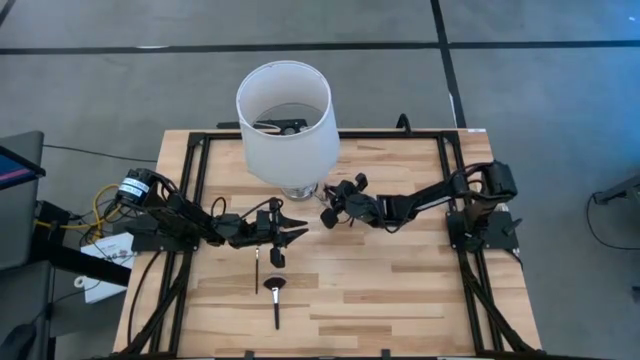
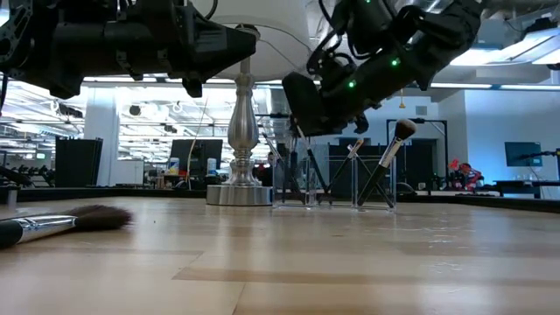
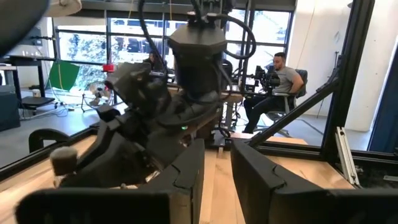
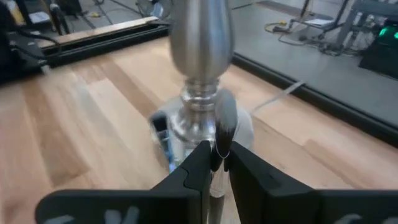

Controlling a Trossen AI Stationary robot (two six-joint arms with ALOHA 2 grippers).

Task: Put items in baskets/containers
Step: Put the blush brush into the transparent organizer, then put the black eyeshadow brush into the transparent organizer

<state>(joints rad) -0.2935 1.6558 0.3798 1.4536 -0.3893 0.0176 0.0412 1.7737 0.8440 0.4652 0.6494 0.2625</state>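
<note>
A lamp stands at the table's far middle, and a clear-plastic container (image 2: 332, 184) sits beside its base with several brushes (image 2: 389, 157) leaning in it. My right gripper (image 1: 326, 213) hovers over the container, shut on a makeup brush (image 4: 222, 124). My left gripper (image 1: 297, 228) is open and holds nothing. It hangs above the table left of the lamp base and faces the right arm. A thin brush (image 1: 257, 266) and a fan-headed brush (image 1: 276, 298) lie flat on the wood, nearer the front edge. One of them shows in the low view as a brush (image 2: 61, 225) in the near left. My right gripper pinches the brush between its two fingers (image 4: 198, 163), close behind the dark bristle head (image 4: 222, 132). The head sticks out past the fingertips. The brush is lifted clear of the table, in front of the lamp's stem; the fingers hide the rest of its handle.
The lamp's white shade (image 1: 285, 120) overhangs the far middle of the table. Its silver stem and round base (image 2: 241, 188) stand right next to the container. A black frame (image 1: 190, 200) borders the table. Bare wood (image 1: 400, 290) lies toward the near right.
</note>
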